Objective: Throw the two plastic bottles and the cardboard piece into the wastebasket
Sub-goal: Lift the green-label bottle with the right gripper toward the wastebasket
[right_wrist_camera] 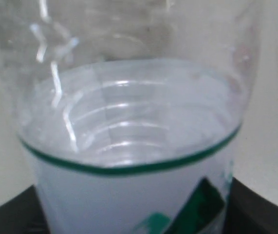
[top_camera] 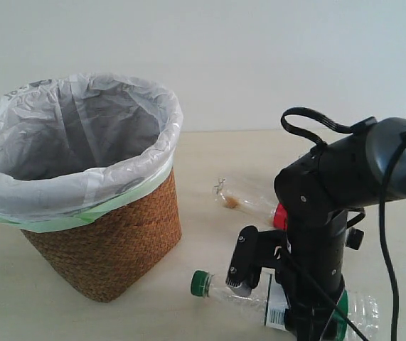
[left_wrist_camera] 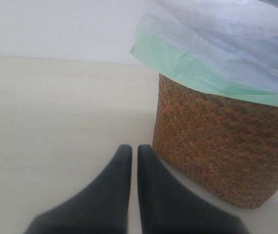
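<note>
The pale desk [top_camera: 39, 298] carries everything and runs back to a plain light wall. The wastebasket [top_camera: 117, 249] stands upright on the left of the exterior view. It is brown woven wicker, and a crinkled white bag [top_camera: 82, 185] with a pale green edge is folded down over its rim. What lies inside cannot be seen from here.

The black right arm [top_camera: 330, 213] fills the near right of that view and reaches down over the green-capped bottle [top_camera: 242, 298]. This bottle lies on its side on the desk, just in front of the wastebasket and to its right, but apart from it. Its green cap [top_camera: 201, 282] points toward the basket's foot. Its green-and-white label sits under the right gripper [top_camera: 315, 320], whose dark fingers stand on either side of the clear body. Whether they are pressing on it cannot be told.

The second bottle [top_camera: 249, 197] is clear and also lies on its side, farther back and between the wastebasket and the arm. Its red label [top_camera: 280, 215] shows at the arm's edge, and its black cap shows on the arm's other side.

The left gripper [left_wrist_camera: 130, 148] hovers well above bare desk just beside the wicker wall, its fingers drawn together with only a slit between them, holding nothing
</note>
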### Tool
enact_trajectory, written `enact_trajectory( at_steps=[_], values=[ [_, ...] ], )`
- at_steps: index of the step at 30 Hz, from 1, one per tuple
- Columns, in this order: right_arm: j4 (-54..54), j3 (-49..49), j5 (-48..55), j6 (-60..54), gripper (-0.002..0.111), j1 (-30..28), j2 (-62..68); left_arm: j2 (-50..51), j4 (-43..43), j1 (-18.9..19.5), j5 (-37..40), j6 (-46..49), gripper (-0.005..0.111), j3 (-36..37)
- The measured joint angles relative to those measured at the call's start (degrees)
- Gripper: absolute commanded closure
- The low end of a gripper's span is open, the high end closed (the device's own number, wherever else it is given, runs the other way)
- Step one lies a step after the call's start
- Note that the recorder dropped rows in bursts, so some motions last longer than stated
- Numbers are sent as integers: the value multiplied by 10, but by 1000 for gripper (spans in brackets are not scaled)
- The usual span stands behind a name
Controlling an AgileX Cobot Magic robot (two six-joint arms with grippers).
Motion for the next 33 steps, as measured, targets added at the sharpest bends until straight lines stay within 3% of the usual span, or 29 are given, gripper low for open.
enact_trajectory(
  at_steps=[7, 19, 22, 29, 33],
  values=[
    [2, 0, 11, 60, 108, 0, -25, 0, 0, 0, 0, 0, 103, 0],
    [12, -21, 35, 205, 108, 0, -223, 0, 0, 0, 0, 0, 103, 0],
    [35, 7, -40, 241, 108, 0, -288, 0, 0, 0, 0, 0, 103, 0],
    [79, 171, -352, 378, 108, 0, -415, 0, 0, 0, 0, 0, 103, 0],
    [85, 240, -470, 429, 108, 0, -446, 0, 0, 0, 0, 0, 103, 0]
  ],
)
